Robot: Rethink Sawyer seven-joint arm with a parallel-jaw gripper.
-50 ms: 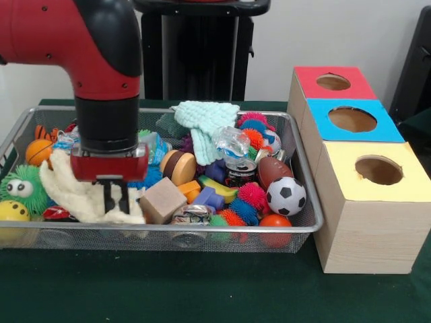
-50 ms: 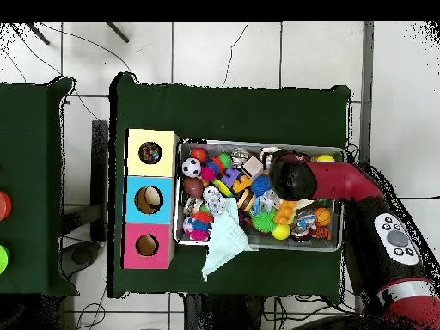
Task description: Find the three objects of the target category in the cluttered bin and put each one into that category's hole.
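- Front view: the hand [image 1: 115,197] is reaching down into the bin [image 1: 306,202] at its left end, fingers closed on the cream cloth [image 1: 74,190], just beside the wood block [image 1: 161,200].
- They are already pinching the cloth, so the search-and-pick step looks to be in hand.
- The target category is not shown. Candidates lying about are the soccer ball [image 1: 286,196], the football [image 1: 274,170], a can [image 1: 240,171] and the mint cloth [image 1: 205,124] draped at the far rim.
- The holes in the red [image 1: 333,82], blue [image 1: 352,119] and yellow [image 1: 378,169] boxes are sitting just right of the bin.
- Next the fingers would need to keep hold of the cloth, lift clear and travel across the bin.
- Overhead view: the arm [image 2: 344,180] is crossing the bin's right half, hiding the hand.
- Something dark is lying inside the yellow hole [image 2: 150,153]; the mint cloth is hanging over the bin edge onto the table [image 2: 284,107].
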